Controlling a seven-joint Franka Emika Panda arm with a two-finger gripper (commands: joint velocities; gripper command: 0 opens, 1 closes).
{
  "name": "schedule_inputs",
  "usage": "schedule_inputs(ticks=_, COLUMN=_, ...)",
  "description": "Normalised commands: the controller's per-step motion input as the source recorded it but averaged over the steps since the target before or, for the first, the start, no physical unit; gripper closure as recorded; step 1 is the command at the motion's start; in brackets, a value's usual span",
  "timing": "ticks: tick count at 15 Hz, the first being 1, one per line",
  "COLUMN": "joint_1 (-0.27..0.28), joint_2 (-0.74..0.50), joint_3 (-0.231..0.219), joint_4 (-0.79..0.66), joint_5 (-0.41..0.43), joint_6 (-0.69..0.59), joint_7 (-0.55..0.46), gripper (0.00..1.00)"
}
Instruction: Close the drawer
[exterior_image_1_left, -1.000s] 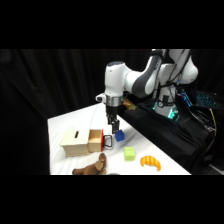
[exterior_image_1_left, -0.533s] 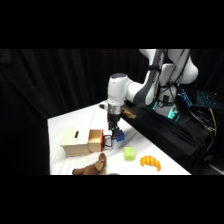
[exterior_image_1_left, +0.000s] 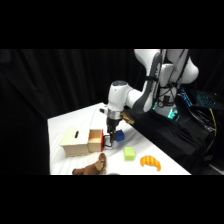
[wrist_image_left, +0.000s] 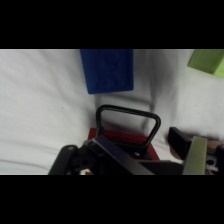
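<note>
Gripper (exterior_image_1_left: 109, 141) lowered, now at drawer (exterior_image_1_left: 97, 140) front

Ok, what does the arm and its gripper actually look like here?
The glossy white jointed arm has rounded shells with dark seams at the joints. Its gripper is dark below a white wrist. The wrist view shows black linkage and a pale green strip on one finger.

Table (exterior_image_1_left: 67, 125): white, lower centre of frame.
Box (exterior_image_1_left: 75, 142): tan wood, slot on top, centre left.
Drawer (exterior_image_1_left: 96, 140): red front, partly out of box's right side.
Gripper (exterior_image_1_left: 110, 135): lowered at drawer front.
Blue cube (exterior_image_1_left: 119, 136): just right of gripper.
Green cube (exterior_image_1_left: 129, 153): lower centre.
Croissant (exterior_image_1_left: 150, 161): orange, lower right.
Brown toy (exterior_image_1_left: 92, 166): bottom edge, below box.
</note>
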Motion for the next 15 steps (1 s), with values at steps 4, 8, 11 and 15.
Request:
schedule_inputs(ticks=4, joint_1=0.293, joint_2=0.17, joint_3=-0.281, joint_4=0.12, joint_5=0.093, joint_6=0.31, joint_7=0.07, gripper=0.0)
schedule_inputs(ticks=8, joint_1=0.183, joint_2=0.2, joint_3=-0.209, joint_4=0.17, joint_5=0.192, joint_6=0.24, joint_7=-0.05, gripper=0.0)
schedule_inputs(ticks=11, joint_1=0.094, joint_2=0.21, joint_3=-0.122, joint_4=0.21, joint_5=0.194, joint_6=0.18, joint_7=-0.09, gripper=0.0)
schedule_inputs(ticks=15, joint_1=0.09, joint_2=0.22, joint_3=-0.121, joint_4=0.25, joint_5=0.154, joint_6=0.15, joint_7=-0.09, gripper=0.0)
